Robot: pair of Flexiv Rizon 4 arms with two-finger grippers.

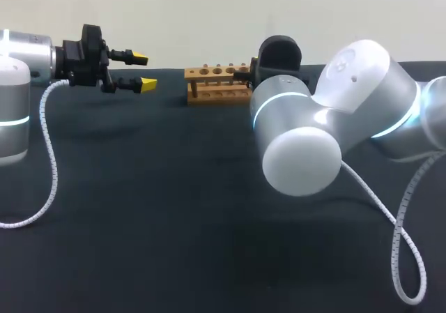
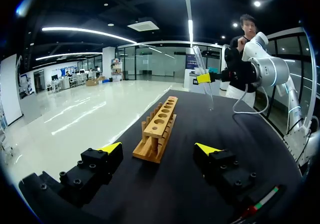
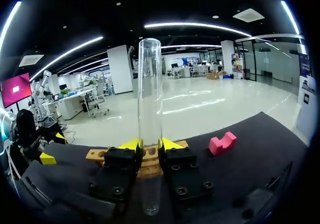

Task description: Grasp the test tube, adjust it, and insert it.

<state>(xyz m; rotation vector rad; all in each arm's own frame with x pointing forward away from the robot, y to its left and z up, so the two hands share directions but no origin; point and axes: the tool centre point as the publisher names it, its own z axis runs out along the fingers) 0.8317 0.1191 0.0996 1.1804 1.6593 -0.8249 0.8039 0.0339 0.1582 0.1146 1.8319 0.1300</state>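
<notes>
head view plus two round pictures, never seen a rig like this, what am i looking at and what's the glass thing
This is a robot with two arms at a table covered in dark cloth. The head view looks down from above and behind it, with the left arm coming in from one side and the right arm from the other. Each round picture comes from a camera on one arm's wrist, looking out along its yellow-tipped jaws. On the table stands a wooden rack with a row of holes. A pink block lies off to one side and shows only in the right wrist view. The right arm's jaws are shut on a clear test tube, held roughly upright close to the rack. The left arm's jaws are open and empty.
</notes>
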